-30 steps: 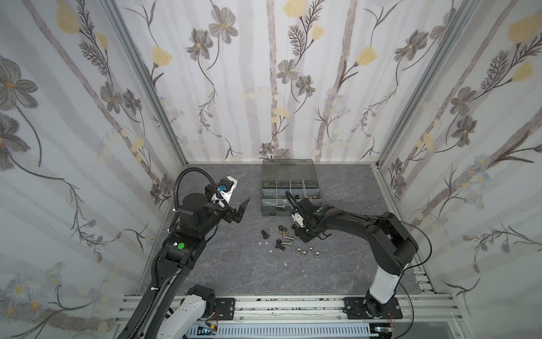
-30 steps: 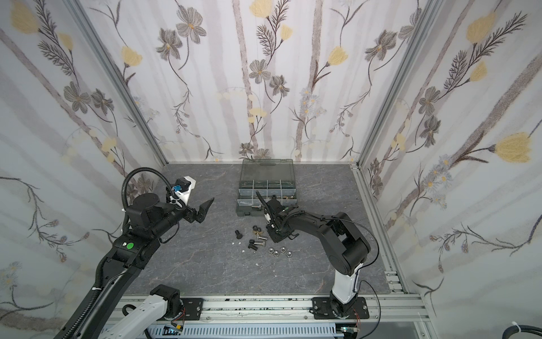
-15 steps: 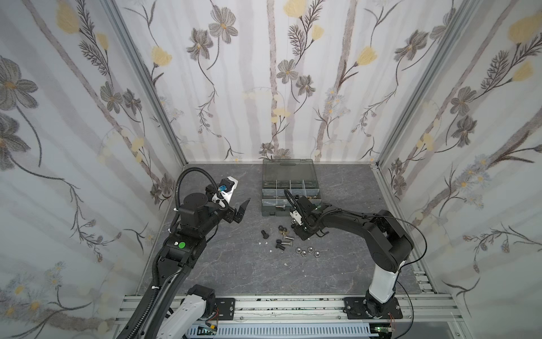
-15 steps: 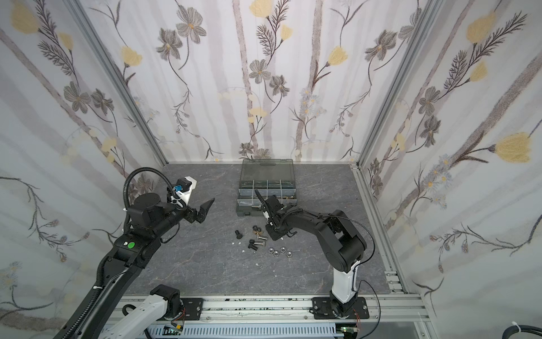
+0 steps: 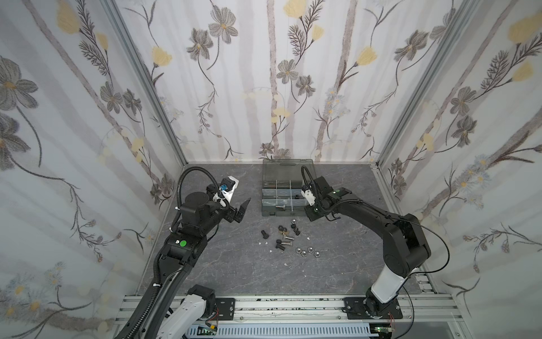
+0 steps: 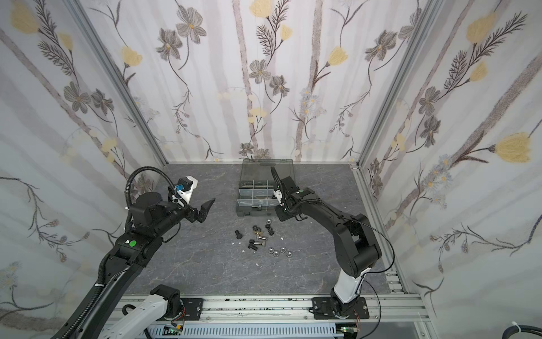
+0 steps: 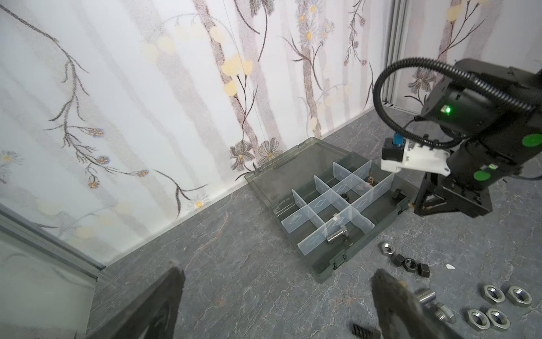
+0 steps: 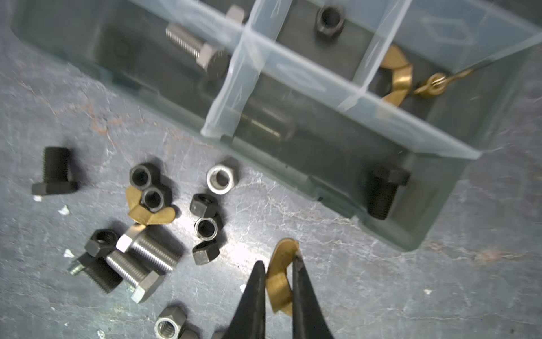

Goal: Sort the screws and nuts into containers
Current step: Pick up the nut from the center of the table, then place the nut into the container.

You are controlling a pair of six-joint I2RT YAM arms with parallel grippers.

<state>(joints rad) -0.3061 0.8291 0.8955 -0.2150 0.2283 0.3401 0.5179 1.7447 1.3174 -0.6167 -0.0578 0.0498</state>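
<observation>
1. Pinching a brass wing nut (image 8: pixel 280 281) edge-on in the right gripper (image 8: pixel 278 261), jaws nearly pressed together, only the nut's thickness between.
2. Held just beside the front wall of the organizer case (image 8: pixel 322 164), near its corner; touching the table (image 5: pixel 234 264) or not, cannot tell.
3. Spread wide on the left gripper (image 7: pixel 278 278), nothing between the fingers, well apart from the case.
4. Lying on the table in front of the case: loose screws (image 8: pixel 140 264) and loose nuts (image 8: pixel 221 179), clustered.
5. Sitting in separate compartments: silver bolt (image 8: pixel 199 50), black nut (image 8: pixel 328 17), two more wing nuts together, black bolt (image 8: pixel 384 190).
</observation>
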